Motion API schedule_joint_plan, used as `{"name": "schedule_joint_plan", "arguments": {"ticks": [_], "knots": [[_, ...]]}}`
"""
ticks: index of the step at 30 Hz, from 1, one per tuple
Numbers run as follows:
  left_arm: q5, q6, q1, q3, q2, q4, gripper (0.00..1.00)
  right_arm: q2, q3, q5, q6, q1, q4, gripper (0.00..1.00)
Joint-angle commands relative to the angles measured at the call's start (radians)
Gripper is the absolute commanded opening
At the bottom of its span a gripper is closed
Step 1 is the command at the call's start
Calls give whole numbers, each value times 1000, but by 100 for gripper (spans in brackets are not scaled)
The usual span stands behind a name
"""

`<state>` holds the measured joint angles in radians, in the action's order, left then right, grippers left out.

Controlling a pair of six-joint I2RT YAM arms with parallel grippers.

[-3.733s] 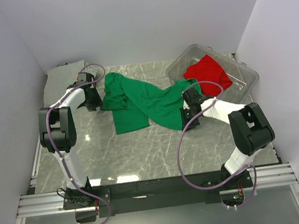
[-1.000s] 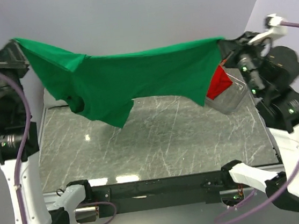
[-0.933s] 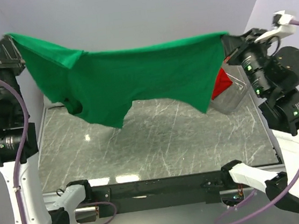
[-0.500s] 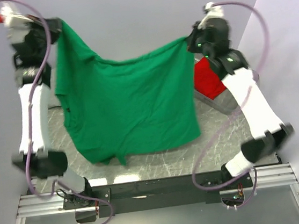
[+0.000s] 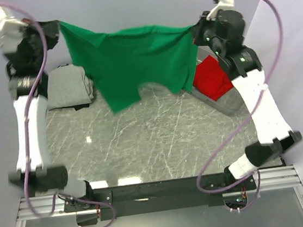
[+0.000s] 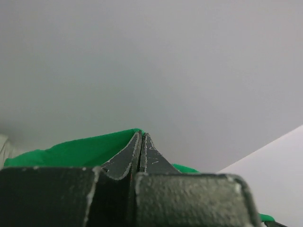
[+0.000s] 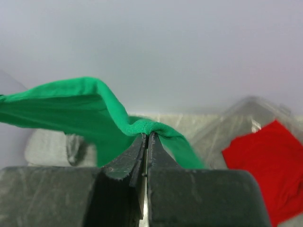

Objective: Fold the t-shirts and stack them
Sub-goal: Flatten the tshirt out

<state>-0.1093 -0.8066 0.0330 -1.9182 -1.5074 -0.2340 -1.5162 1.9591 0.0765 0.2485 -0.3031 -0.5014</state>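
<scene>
The green t-shirt (image 5: 134, 58) hung in the air, stretched by its top edge, its long axis running straight from one pincer to the other. The left pincer (image 5: 57, 27) was clamped on one end and the right pincer (image 7: 147, 137) on the hem at the other. The cloth draped below both, above the tabletop (image 5: 160, 140). Spreading it flat would call for lowering both together.

Bright, even, diffuse light fills all views, and shadows are faint. Small glare spots sit on the glossy worktop (image 5: 160, 140) near its front left. The right wrist view's background is slightly soft.
</scene>
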Motion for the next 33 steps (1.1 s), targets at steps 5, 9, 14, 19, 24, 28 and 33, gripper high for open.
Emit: {"name": "schedule_joint_plan", "arguments": {"ticks": [5,9,14,19,24,28,33], "knots": [[140,15,-1,231,390,260,0,284,-216,-18,-81,-20,260,0],[210,41,-1,277,518,237,0,401,-272,17,-98,-39,264,0],[273,79,-2,223,605,113,0,470,-264,39,-103,-64,207,0],[284,86,-2,154,613,71,0,501,-238,49,-60,-82,149,0],[244,15,-1,179,521,-22,0,472,-310,57,-29,-79,123,0],[-8,-95,-1,290,292,-31,0,369,-460,-70,-29,-2,167,0],[-110,-111,5,294,-70,-2,1,52,-459,-248,0,111,227,0]]}}
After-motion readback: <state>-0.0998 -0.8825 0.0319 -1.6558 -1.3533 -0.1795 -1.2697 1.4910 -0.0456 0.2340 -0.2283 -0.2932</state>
